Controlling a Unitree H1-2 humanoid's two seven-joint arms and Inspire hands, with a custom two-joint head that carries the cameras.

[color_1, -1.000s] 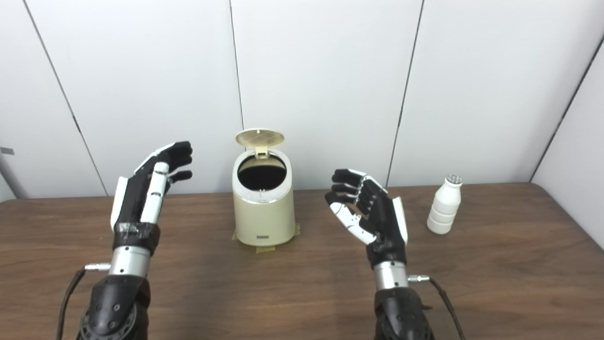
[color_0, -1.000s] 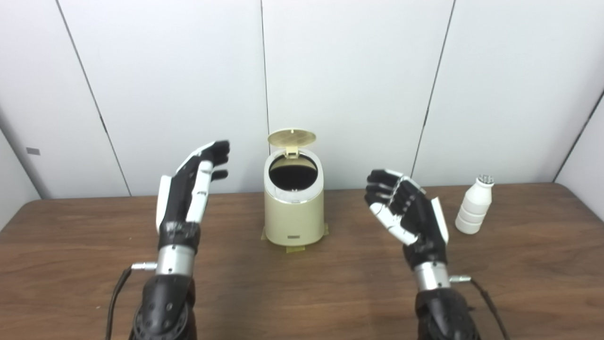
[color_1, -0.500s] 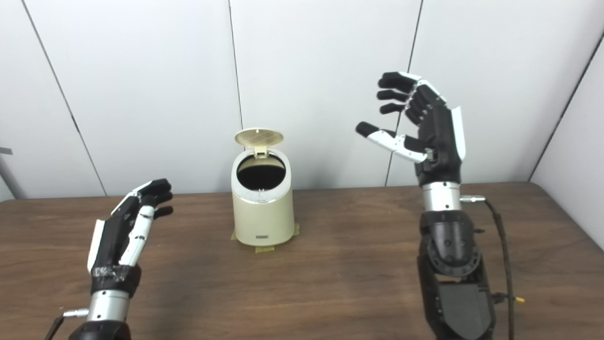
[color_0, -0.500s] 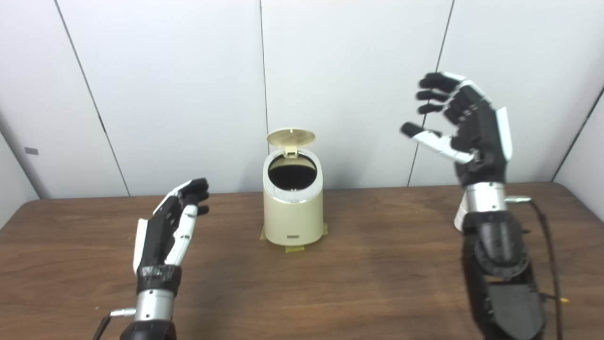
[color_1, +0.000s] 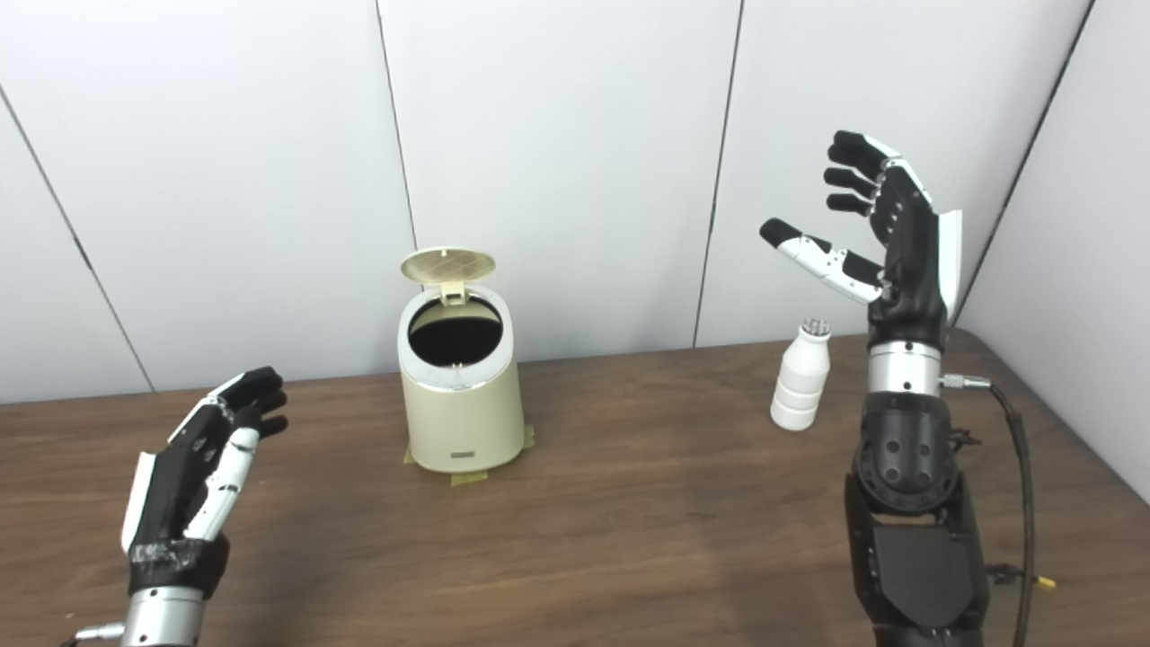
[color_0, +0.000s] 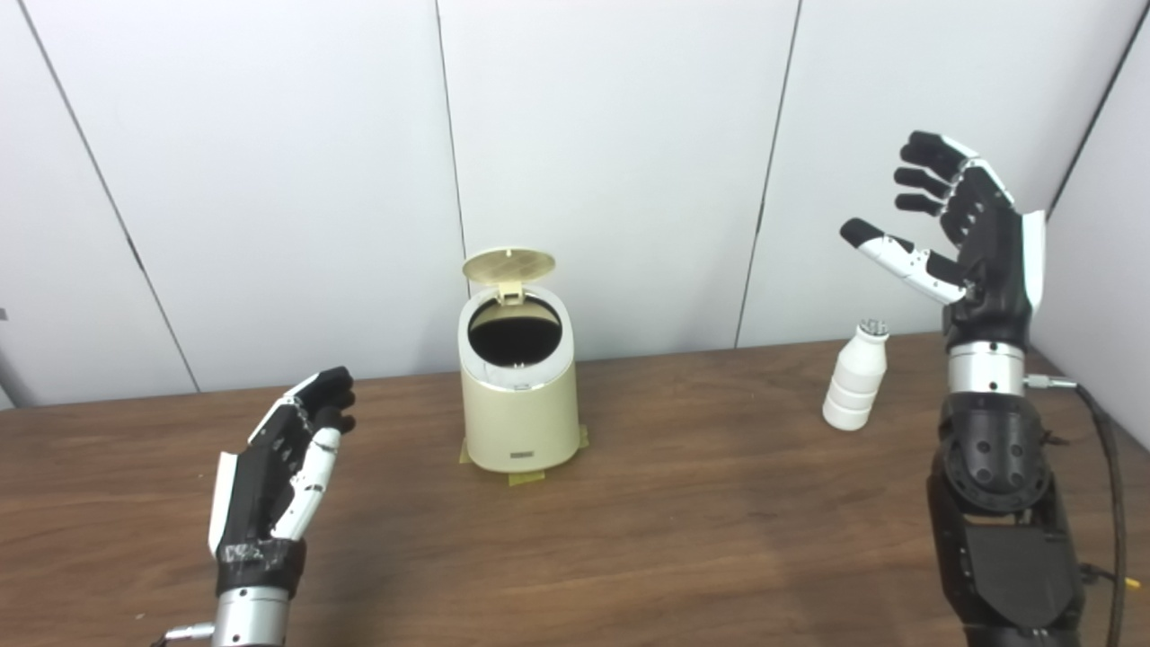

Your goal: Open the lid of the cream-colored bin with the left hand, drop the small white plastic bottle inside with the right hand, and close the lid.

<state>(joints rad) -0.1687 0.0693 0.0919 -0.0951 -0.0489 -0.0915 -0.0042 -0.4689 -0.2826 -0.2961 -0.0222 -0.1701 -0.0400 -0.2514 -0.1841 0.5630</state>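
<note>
The cream-colored bin (color_0: 521, 409) stands on the brown table (color_0: 683, 521) near the back, with its round lid (color_0: 508, 267) tipped up and the dark inside showing. The small white plastic bottle (color_0: 855, 379) stands upright to the right of the bin. My right hand (color_0: 966, 234) is open and empty, raised high above the table, to the right of and above the bottle. My left hand (color_0: 278, 467) is open and empty, low over the table, well left of the bin.
White wall panels (color_0: 629, 135) close off the back of the table. A side wall (color_0: 1105, 270) stands close on the right. A black cable (color_0: 1101, 485) hangs from my right wrist. Tape strips (color_0: 530, 476) show under the bin's base.
The camera has turned right, shifting the scene left. My right hand rose from the table's middle and moved right. My left hand dropped low and back toward me.
</note>
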